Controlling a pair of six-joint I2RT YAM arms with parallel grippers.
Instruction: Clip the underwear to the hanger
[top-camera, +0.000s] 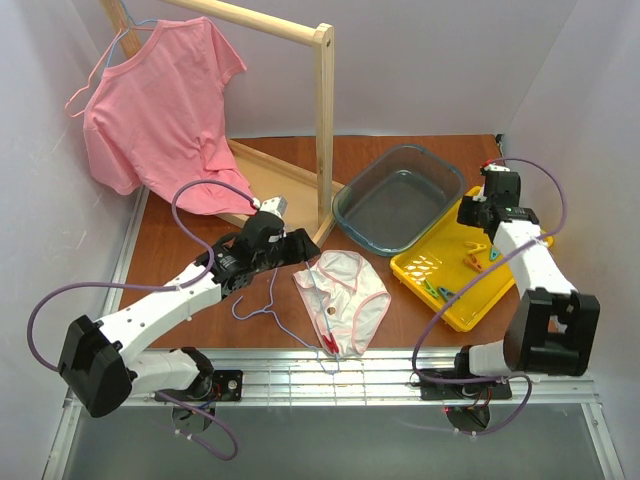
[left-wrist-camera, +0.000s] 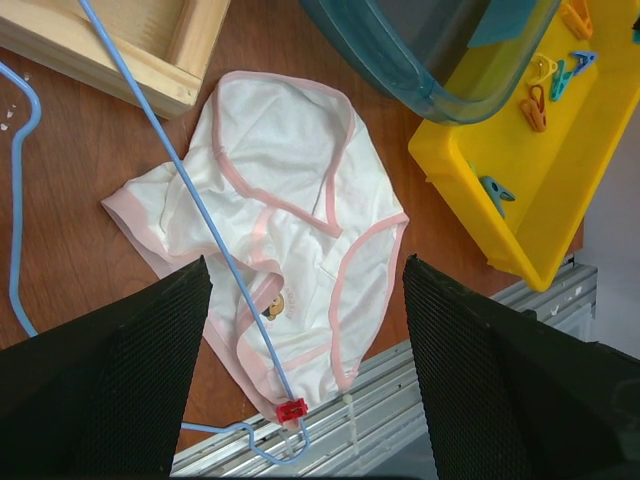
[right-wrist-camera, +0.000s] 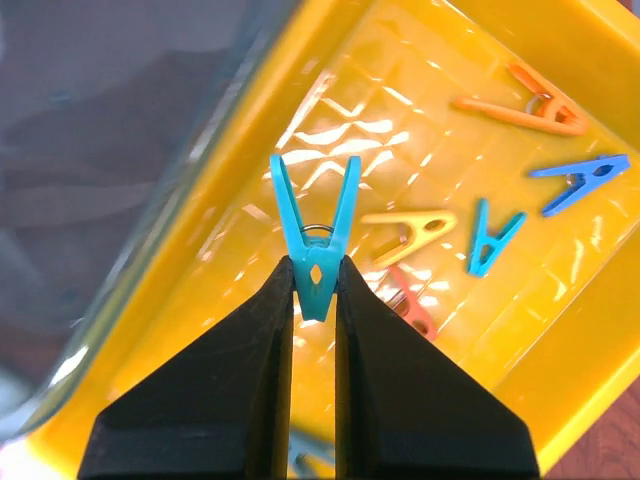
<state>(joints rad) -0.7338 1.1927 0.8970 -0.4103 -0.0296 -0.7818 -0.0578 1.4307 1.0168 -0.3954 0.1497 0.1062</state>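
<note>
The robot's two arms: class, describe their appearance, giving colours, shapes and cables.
Both the left arm and right arm have white, rounded links joined by bulky black joint housings. A thin purple cable loops loosely along each. The left arm's fingers are broad black wedges with a fine mesh texture. The right arm's fingers look smooth, black and tapering.

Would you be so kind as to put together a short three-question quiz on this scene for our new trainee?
1. True or false: the right gripper is shut on a turquoise peg.
2. The hanger lies: A) across the underwear; B) inside the yellow tray; C) hooked on the wooden rail.
3. Fill in: the small clip on the hanger wire at the underwear's edge is ___ in colour.

Key: 1 true; 2 A; 3 red.
</note>
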